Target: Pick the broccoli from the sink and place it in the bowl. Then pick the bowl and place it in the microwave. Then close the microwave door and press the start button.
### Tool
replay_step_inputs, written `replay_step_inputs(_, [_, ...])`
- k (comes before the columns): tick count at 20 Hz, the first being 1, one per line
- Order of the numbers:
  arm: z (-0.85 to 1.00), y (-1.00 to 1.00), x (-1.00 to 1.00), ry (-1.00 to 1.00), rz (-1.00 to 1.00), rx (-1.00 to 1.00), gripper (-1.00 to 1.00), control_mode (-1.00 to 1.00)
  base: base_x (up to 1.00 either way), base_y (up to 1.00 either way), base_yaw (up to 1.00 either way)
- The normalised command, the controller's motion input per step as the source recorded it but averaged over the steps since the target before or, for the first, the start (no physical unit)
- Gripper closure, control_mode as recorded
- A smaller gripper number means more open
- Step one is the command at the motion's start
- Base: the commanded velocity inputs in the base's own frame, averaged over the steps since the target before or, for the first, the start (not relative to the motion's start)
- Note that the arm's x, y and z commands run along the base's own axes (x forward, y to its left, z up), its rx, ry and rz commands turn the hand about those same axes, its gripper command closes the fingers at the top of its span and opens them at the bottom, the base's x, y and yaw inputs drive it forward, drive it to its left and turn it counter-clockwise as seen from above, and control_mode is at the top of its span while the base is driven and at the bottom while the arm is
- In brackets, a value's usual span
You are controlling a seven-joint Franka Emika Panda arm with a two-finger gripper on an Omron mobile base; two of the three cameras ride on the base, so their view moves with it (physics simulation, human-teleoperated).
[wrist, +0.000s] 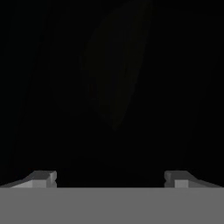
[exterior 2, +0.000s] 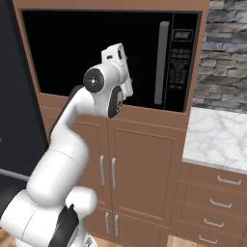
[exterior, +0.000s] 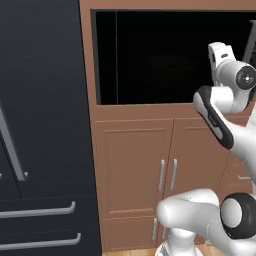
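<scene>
The microwave point(exterior 2: 72, 53) is a wide black box set in brown cabinetry, also seen in the left base view point(exterior: 150, 60). The microwave door lies flat across the front, and its grey bar handle point(exterior 2: 163, 62) stands beside the control panel point(exterior 2: 182, 53). My gripper point(exterior 2: 119, 53) is raised in front of the middle of the black front and points into it. In the hand view the gripper point(wrist: 111, 177) is open with nothing between its fingertips. The bowl point(wrist: 116, 65) shows only as a faint olive shape in the dark ahead. The broccoli is hidden, and the sink is out of view.
A tall black fridge point(exterior: 45, 125) with grey handles stands left of the microwave. Brown cabinet doors point(exterior 2: 144, 164) sit below it. To the right are a marble counter point(exterior 2: 217, 140) with drawers point(exterior 2: 217, 202) beneath and a stone wall above.
</scene>
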Motion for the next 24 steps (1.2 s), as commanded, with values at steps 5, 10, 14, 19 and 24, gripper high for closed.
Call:
replay_step_inputs(5, [0.00, -0.02, 0.00, 0.04, 0.00, 0.00, -1.00, -1.00, 0.00, 0.00, 0.00])
replay_step_inputs(10, [-0.29, 0.00, 0.55, 0.06, -0.11, -0.12, -1.00, -1.00, 0.00, 0.00, 0.00])
replay_step_inputs(14, [-0.21, 0.00, 0.32, 0.06, -0.02, -0.01, -1.00, -1.00, 0.00, 0.00, 0.00])
replay_step_inputs(19, [-0.41, -0.08, 0.65, 0.07, 0.00, -0.02, -1.00, -1.00, 0.00, 0.00, 0.00])
replay_step_inputs(24, [-0.28, -0.05, 0.37, 0.10, -0.01, -0.01, -1.00, -1.00, 0.00, 0.00, 0.00])
